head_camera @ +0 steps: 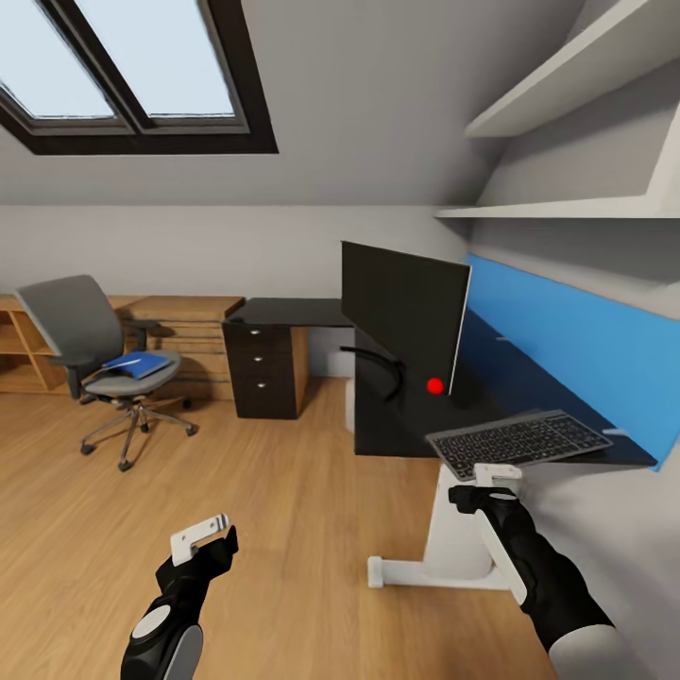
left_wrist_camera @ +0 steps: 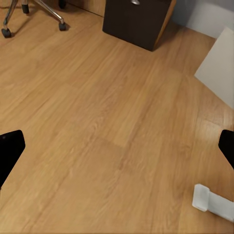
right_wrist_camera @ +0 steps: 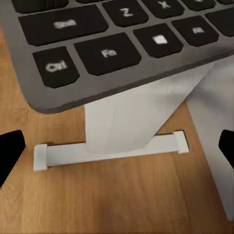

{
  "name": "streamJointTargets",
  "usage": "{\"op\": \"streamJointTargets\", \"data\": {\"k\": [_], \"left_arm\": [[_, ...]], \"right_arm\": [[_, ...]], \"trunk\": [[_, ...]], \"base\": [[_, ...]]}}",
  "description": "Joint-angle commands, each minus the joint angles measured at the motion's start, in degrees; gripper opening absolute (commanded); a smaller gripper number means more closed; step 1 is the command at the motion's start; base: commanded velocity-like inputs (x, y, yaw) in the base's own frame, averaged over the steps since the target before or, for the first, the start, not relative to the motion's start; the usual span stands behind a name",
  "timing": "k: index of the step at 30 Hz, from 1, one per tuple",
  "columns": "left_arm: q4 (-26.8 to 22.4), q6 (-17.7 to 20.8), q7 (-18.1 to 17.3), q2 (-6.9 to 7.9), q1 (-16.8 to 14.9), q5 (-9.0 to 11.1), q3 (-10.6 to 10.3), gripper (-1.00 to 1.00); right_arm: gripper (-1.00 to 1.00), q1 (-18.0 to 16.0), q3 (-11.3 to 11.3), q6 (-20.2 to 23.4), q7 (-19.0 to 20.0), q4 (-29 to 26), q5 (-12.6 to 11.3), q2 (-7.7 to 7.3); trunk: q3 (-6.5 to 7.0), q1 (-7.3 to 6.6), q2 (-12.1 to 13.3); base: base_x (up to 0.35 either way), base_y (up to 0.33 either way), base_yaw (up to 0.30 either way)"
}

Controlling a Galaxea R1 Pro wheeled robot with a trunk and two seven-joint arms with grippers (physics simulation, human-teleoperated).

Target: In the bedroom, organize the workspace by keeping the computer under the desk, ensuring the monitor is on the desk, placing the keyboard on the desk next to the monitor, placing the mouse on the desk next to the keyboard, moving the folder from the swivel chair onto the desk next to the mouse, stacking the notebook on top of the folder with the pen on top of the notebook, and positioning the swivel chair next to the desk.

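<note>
Head view: the keyboard (head_camera: pixel 518 442) lies at the lower right of centre on the dark desk (head_camera: pixel 397 416), its near corner overhanging the front edge, with the monitor (head_camera: pixel 404 312) standing just behind it at mid-frame. Your right gripper (head_camera: pixel 497 475) sits just below that overhanging corner; in the right wrist view the Ctrl and Fn keys of the keyboard (right_wrist_camera: pixel 112 44) fill the upper half, and both fingertips (right_wrist_camera: pixel 9 153) sit at the frame edges, so the jaws are spread wide and hold nothing. Your left gripper (head_camera: pixel 200 535), at lower left, hangs over bare floor (left_wrist_camera: pixel 107 126), jaws likewise apart and empty. Judged from its look, the keyboard is a thin, stiff, light slab with a smooth case: expect it to slide or pivot easily if you nudge it, and to tip off the edge if you press on the overhang. Take it across the thin front edge near the corner, not on the keycaps. The folder (head_camera: pixel 137 363) rests on the chair (head_camera: pixel 90 354) seat at mid-left; it looks flat, light and somewhat flexible, best pinched at 1 edge.
</note>
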Motion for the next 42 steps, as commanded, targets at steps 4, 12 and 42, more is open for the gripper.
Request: {"op": "streamJointTargets", "data": {"k": [4, 12, 42], "left_arm": [[-0.04, 0.14, 0.42, 0.01, -0.05, 0.50, -0.08, 1.00], [0.17, 0.14, 0.36, -0.05, -0.05, 0.51, -0.13, 1.00], [0.28, 0.22, 0.36, -0.15, -0.03, 0.59, -0.17, 1.00]], "right_arm": [[1.00, -0.05, 0.21, 0.16, -0.59, -0.08, -0.60, -0.05], [1.00, -0.05, 0.21, 0.15, -0.59, -0.08, -0.54, -0.10], [1.00, -0.05, 2.23, 0.07, -0.76, -0.01, -0.33, -0.02]], "trunk": [[-0.06, 0.02, -0.03], [-0.06, 0.02, -0.03], [-0.06, 0.02, -0.03]], "base": [[0.223, 0.161, 0.000], [0.075, 0.054, 0.000], [0.086, 0.069, 0.000]]}}
